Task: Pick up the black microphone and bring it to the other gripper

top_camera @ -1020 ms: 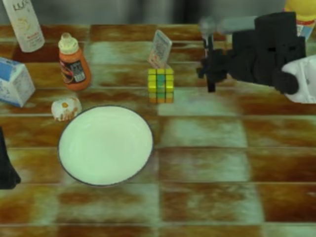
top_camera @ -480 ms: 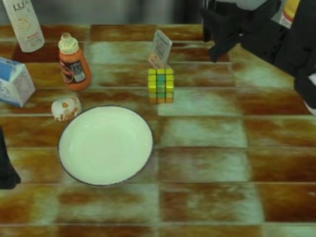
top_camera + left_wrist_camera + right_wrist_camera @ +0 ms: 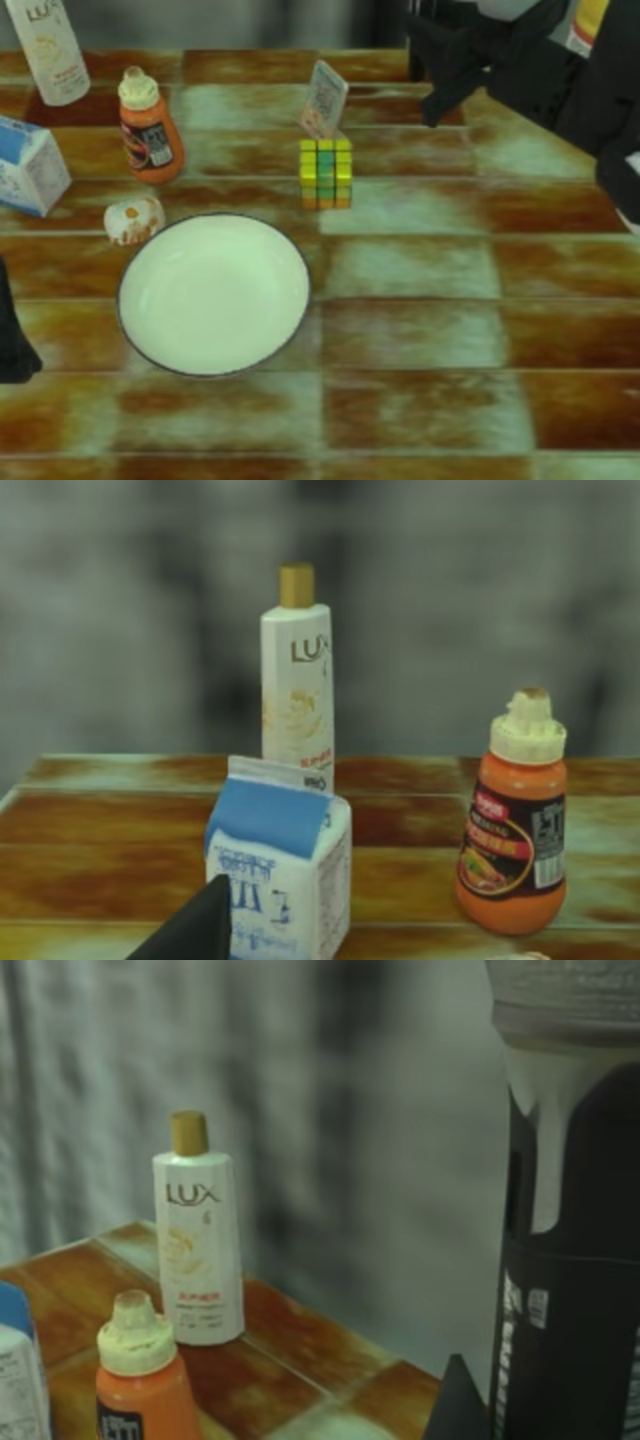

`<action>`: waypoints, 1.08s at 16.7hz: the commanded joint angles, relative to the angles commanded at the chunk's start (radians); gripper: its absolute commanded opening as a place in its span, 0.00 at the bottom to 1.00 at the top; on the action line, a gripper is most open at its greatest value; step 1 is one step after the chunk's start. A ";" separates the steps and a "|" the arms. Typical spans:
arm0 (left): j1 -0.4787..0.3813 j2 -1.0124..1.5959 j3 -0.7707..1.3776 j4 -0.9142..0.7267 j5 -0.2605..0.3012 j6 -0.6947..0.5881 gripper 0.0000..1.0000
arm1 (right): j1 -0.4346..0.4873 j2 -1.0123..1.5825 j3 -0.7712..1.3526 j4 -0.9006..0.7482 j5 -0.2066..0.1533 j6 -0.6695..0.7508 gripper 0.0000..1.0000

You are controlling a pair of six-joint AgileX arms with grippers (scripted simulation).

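The black microphone [image 3: 450, 98] hangs upright above the table's back right corner. Its black stick handle hangs straight down toward the table. In the right wrist view the microphone [image 3: 575, 1290] stands very close, with its grey mesh head [image 3: 565, 995] on top. My right gripper [image 3: 440, 40] is shut on it and points toward the table's left; one fingertip [image 3: 455, 1400] shows beside the handle. My left gripper [image 3: 12, 345], the other gripper, is parked at the left edge. It is open, with one fingertip [image 3: 200, 930] in its wrist view.
A white plate [image 3: 213, 295] lies left of centre. Behind it stand a colour cube [image 3: 326, 172] and a card [image 3: 323, 98]. An orange sauce bottle [image 3: 150, 130], a milk carton [image 3: 30, 165], a LUX bottle [image 3: 50, 50] and a small round object [image 3: 133, 218] crowd the back left.
Since a second ago my right arm has risen and drawn toward the back right, carrying the microphone up. Over the last half second it barely shifts. The left arm stays parked.
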 joint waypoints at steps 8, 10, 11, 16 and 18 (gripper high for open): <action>0.000 0.000 0.000 0.000 0.000 0.000 1.00 | 0.241 -0.254 -0.133 -0.081 0.231 0.026 0.00; 0.000 0.000 0.000 0.000 0.000 0.000 1.00 | 0.270 -0.284 -0.149 -0.090 0.259 0.029 0.00; 0.000 0.000 0.000 0.000 0.000 0.000 1.00 | 0.271 -0.285 -0.149 -0.090 0.260 0.029 0.00; 0.000 0.000 0.000 0.000 0.000 0.000 1.00 | 0.270 -0.284 -0.147 -0.090 0.259 0.030 0.00; 0.000 0.000 0.000 0.000 0.000 0.000 1.00 | 0.271 -0.285 -0.149 -0.090 0.260 0.029 0.00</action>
